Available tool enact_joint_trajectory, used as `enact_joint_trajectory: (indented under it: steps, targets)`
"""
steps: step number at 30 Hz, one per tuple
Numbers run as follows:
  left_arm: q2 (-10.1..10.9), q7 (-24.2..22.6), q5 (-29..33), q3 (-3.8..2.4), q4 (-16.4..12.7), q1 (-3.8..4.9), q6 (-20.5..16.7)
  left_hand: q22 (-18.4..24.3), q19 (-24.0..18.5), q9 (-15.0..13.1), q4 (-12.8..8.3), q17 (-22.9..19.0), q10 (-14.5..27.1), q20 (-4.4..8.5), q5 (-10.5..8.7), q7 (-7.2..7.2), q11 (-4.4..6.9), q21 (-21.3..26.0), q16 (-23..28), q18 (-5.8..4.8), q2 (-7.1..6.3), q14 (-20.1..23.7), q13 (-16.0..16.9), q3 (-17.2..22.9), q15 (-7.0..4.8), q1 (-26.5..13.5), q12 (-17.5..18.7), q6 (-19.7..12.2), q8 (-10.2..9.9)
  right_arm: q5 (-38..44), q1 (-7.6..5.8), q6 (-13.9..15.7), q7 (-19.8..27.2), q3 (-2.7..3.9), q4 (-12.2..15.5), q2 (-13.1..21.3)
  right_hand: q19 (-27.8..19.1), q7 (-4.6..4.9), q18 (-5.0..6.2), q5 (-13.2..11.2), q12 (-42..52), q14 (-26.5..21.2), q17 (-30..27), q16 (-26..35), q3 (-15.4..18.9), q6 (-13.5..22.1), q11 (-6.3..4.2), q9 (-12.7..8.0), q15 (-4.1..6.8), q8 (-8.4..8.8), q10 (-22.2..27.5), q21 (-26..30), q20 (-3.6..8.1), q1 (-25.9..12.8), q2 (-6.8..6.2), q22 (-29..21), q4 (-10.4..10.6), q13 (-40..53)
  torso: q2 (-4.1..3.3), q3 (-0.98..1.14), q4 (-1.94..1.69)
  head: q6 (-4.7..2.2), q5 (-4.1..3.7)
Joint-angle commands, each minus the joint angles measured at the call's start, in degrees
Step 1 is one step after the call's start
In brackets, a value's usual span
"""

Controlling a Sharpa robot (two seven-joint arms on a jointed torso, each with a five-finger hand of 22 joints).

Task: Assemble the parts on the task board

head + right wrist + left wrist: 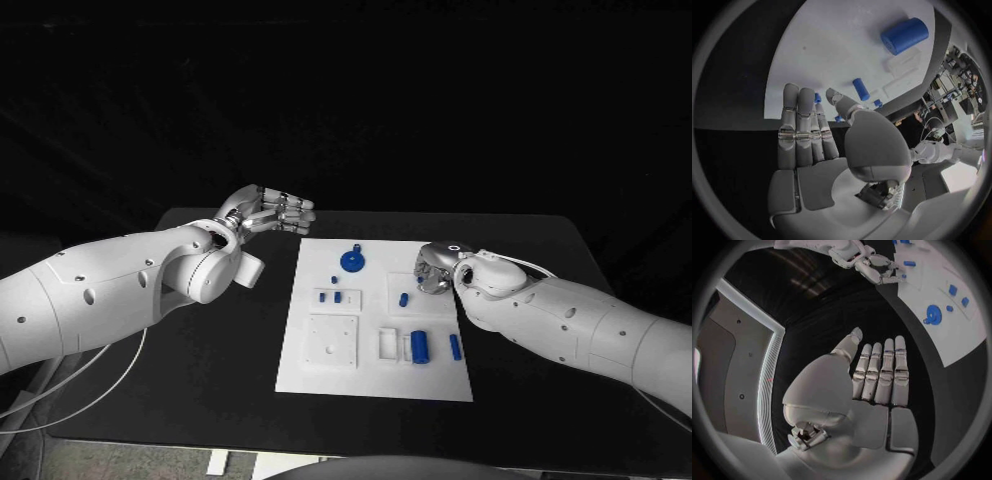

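Note:
The white task board (378,372) lies in the middle of the table. On it are a round blue disc (353,262), a blue cylinder (420,346), a thin blue bar (456,346) and several small blue pieces. My left hand (267,213) hovers off the board's far left corner. In the left wrist view its fingers (879,375) are straight and hold nothing. My right hand (433,268) is over the board's far right edge. Its fingers are curled, facing the board (848,45), with the cylinder (905,35) beyond them and a small blue piece (861,89) between the thumb and fingertips.
Black tabletop (534,250) surrounds the board on all sides. The left wrist view shows the board (954,335) with the disc (932,314), and my right hand (873,265) beyond it. White recessed blocks (333,340) sit on the board's near half.

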State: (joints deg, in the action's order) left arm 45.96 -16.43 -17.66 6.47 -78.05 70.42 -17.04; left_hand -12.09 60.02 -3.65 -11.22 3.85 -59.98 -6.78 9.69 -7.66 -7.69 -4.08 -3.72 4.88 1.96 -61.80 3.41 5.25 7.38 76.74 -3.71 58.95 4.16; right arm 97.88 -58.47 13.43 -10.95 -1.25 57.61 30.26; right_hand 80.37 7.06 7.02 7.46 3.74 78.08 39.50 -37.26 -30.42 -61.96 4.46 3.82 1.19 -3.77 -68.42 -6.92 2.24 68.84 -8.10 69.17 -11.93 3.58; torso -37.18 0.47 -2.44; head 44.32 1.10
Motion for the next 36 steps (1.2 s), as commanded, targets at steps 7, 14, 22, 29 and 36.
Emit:
enact_joint_trajectory:
  steps: [7, 14, 22, 29, 36]
  targets:
    - [-0.1, -0.7, 0.6, -0.06, -0.3, 0.08, 0.5, 0.2, 0.5, 0.0, 0.0, -0.1, 0.0, 0.05, 0.21, -0.43, -0.50, -0.2, 0.2, 0.41, 0.53, 0.1, -0.1, -0.4, 0.24, 0.0, -0.1, 0.1, 0.1, -0.4, 0.49, -0.2, 1.2, -0.21, -1.8, -1.2, -0.3, -0.11, 0.66, -2.8, -0.1, 0.0, 0.3, -0.6, -3.3, -1.3, -0.31, 0.0, 0.21, 0.17, -0.9, -0.8, 0.26, 0.5, 1.06, 2.0, 0.3, -0.1, -0.30, -0.01, -0.05, -0.12, -0.55]
    - [-0.1, -0.6, 0.7, -0.06, -0.4, 0.08, 0.6, 0.4, 0.6, 0.0, 0.1, -0.1, 0.0, 0.03, 0.22, -0.55, -0.58, -0.2, 0.2, 0.47, 0.64, 0.0, -0.1, -0.4, 0.31, -0.1, -0.1, 0.1, 0.1, -0.7, 0.82, -0.2, 1.7, -0.30, -2.8, -1.9, -0.2, -0.42, 0.69, -4.3, 0.0, 0.2, 0.4, -0.7, -4.9, -2.6, -0.69, 0.1, 0.41, 0.05, -2.0, -0.9, 0.37, 0.7, 1.93, 2.8, 0.5, -0.1, -0.42, -0.02, -0.11, -0.20, -0.75]
    - [-0.1, -0.5, 0.7, -0.06, -0.5, 0.08, 0.8, 0.5, 0.7, 0.0, 0.1, 0.0, -0.1, 0.04, 0.22, -0.61, -0.61, -0.3, 0.2, 0.50, 0.67, -0.1, -0.1, -0.5, 0.34, 0.0, -0.2, 0.2, 0.1, -0.4, 1.01, -0.1, 1.6, -0.33, -2.7, -2.1, 0.9, -1.88, 0.07, -4.4, 0.1, 1.8, 0.8, -1.3, -3.3, -8.4, -2.53, 0.4, 1.59, -0.09, -7.3, -2.0, 1.45, 2.5, 4.20, 4.4, -0.8, 0.1, -0.51, -0.06, -0.08, -0.10, -1.10]
    - [-0.1, -0.4, 0.8, -0.06, -0.4, 0.08, 0.9, 0.6, 0.7, 0.0, 0.1, 0.0, -0.1, 0.04, 0.21, -0.65, -0.63, -0.3, 0.2, 0.51, 0.67, -0.2, -0.1, -0.5, 0.34, -0.1, -0.2, 0.2, 0.1, 1.1, 1.13, -0.1, 1.0, -0.34, -2.5, -2.0, 1.6, -2.36, -0.76, -4.5, -0.1, 2.7, 1.9, -1.9, -3.6, -10.5, -3.13, 0.3, 2.17, 0.06, -9.4, -3.1, 2.35, 2.6, 4.74, 6.0, -2.6, 0.1, -0.65, -0.04, -0.13, 0.20, -1.41]
    - [-0.1, -0.3, 0.8, -0.06, -0.4, 0.08, 1.1, 0.6, 0.7, 0.0, 0.1, 0.0, -0.1, 0.04, 0.21, -0.65, -0.63, -0.3, 0.2, 0.51, 0.67, -0.2, -0.1, -0.5, 0.34, -0.1, -0.2, 0.2, 0.1, 2.7, 1.28, 1.6, 0.1, -0.35, -2.1, -1.9, 1.8, -2.64, -0.82, -4.5, -0.1, 3.2, 3.8, -2.2, -5.1, -11.4, -3.40, 0.3, 2.44, 0.08, -10.4, -4.2, 2.69, 2.2, 4.43, 6.9, -3.7, 0.1, -0.67, -0.07, -0.11, 0.24, -1.54]
